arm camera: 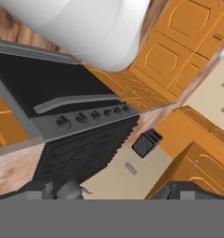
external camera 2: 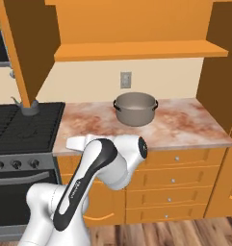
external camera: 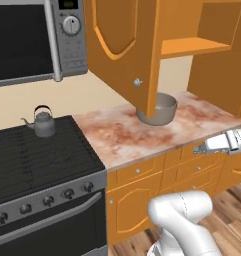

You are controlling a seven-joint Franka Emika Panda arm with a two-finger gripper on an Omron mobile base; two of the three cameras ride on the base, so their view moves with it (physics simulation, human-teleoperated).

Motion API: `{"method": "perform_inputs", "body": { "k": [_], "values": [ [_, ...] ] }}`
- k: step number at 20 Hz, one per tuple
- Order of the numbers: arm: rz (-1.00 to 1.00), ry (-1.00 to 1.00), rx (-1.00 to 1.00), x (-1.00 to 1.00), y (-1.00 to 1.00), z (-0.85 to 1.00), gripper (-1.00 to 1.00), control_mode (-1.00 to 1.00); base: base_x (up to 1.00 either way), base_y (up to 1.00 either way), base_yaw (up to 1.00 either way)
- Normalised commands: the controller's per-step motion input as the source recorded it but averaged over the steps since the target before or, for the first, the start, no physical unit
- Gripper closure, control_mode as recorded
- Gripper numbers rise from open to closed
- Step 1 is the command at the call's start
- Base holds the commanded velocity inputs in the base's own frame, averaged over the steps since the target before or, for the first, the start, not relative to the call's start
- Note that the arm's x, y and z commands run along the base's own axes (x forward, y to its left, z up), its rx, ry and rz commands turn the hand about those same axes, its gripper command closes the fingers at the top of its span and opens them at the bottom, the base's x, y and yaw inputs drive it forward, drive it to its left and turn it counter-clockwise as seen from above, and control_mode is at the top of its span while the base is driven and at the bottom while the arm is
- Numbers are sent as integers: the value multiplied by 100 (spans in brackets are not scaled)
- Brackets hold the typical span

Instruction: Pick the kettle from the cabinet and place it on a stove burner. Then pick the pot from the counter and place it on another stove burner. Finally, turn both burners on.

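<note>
Pot [external camera 2: 135, 108] mid-counter [external camera 2: 185, 122], clear all round.

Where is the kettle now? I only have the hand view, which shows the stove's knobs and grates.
Observer: The kettle stands upright on the black cooktop, toward its back, in the left base view.
Operator: And the pot?
Observer: The pot sits on the counter near the wall, right of the cooktop, not on a burner.
Operator: How close is the gripper to the pot?
Observer: The gripper is out by the counter's front edge, well apart from the pot, open and holding nothing.
</note>
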Motion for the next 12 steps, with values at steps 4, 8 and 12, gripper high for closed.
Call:
{"method": "perform_inputs", "body": {
  "k": [4, 8, 12],
  "values": [
    [0, 0, 0, 0, 0, 0, -100, 100, 28, -41, 4],
    [0, 0, 0, 0, 0, 0, -100, 100, 29, -38, 5],
    [0, 0, 0, 0, 0, 0, -100, 100, 43, -26, 9]
  ]
}}
